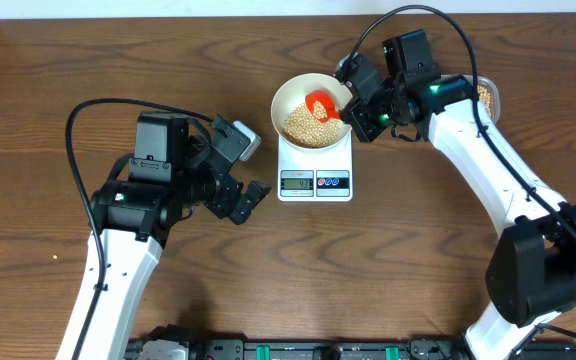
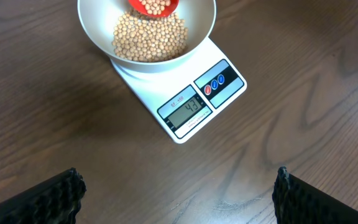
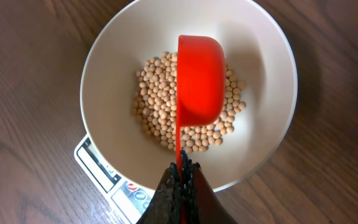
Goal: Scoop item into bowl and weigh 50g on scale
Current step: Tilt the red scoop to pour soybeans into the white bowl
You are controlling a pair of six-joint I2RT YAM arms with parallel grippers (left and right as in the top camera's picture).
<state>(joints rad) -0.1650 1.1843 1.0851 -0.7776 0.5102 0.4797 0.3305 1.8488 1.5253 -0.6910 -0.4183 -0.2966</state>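
Observation:
The white bowl (image 1: 286,95) stands on the white scale (image 1: 315,160) and holds a heap of tan beans (image 1: 306,125). My right gripper (image 1: 348,97) is shut on the thin handle of a red scoop (image 1: 322,104), which hangs tilted over the bowl. In the right wrist view the scoop (image 3: 199,78) is turned on its side above the beans (image 3: 157,112), just ahead of the gripper (image 3: 182,171). In the left wrist view the scoop (image 2: 154,5) still has beans in it, and the scale's display (image 2: 188,107) reads 43. My left gripper (image 1: 248,195) is open over bare table, left of the scale.
A clear container (image 1: 486,97) with more beans sits at the back right, mostly hidden behind my right arm. The scale's three round buttons (image 1: 332,181) face the table's front. Dark wood table (image 1: 418,250) lies all around.

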